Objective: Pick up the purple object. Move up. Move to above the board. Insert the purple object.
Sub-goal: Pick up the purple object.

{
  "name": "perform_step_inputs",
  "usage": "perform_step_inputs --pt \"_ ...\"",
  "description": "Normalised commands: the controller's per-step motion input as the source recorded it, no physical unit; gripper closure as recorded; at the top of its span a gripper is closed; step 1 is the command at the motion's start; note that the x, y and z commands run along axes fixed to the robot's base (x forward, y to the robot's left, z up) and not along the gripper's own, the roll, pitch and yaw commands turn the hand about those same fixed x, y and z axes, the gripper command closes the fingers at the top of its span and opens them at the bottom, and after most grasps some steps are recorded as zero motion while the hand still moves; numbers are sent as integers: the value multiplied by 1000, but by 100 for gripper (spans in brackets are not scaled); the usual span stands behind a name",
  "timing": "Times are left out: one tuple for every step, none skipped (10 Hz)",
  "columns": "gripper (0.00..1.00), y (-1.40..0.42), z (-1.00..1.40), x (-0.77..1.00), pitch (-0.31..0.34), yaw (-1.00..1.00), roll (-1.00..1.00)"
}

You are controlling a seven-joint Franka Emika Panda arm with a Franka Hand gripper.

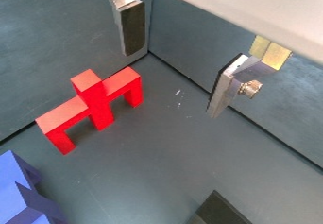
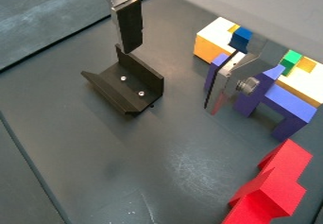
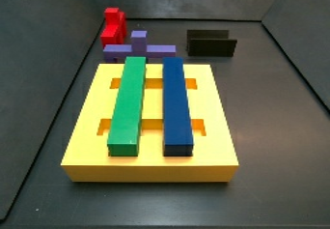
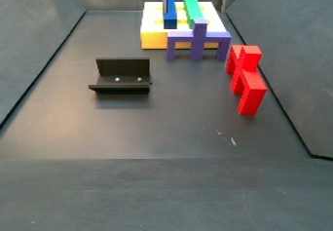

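The purple object (image 4: 198, 42) stands on the floor against the near end of the board (image 4: 154, 35), and also shows in a side view (image 3: 139, 50) and a wrist view (image 2: 285, 99). The board (image 3: 91, 127) is a thick yellow slab bearing a green bar (image 3: 127, 102) and a blue bar (image 3: 176, 102). My gripper (image 2: 171, 77) is open and empty, well above the floor. In a wrist view one finger (image 2: 228, 82) is seen beside the purple object, apart from it. The gripper also shows in a wrist view (image 1: 175, 78) over bare floor.
A red blocky piece (image 4: 247, 77) lies to one side of the purple object and shows in a wrist view (image 1: 91, 103). The fixture (image 4: 123, 76) stands on the floor apart from them, and also shows in a wrist view (image 2: 124, 84). Dark walls ring the floor.
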Motion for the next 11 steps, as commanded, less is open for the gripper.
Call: perform_step_inputs --pt "0 -166 0 -71 -3 0 0" --pt "0 -380 -11 0 -6 -3 -43" --pt "0 -551 -43 0 0 0 -19" --pt "0 -649 -20 0 0 0 0" --pt "0 -649 0 0 0 0 -4" --pt "0 -666 -40 0 0 0 0" --pt "0 -629 -71 -23 0 0 0" --pt "0 -606 -91 -43 0 0 0" --pt "0 -569 -103 -51 0 0 0" --pt "0 -540 -120 -80 0 0 0" --pt "0 -514 -157 -94 0 0 0"
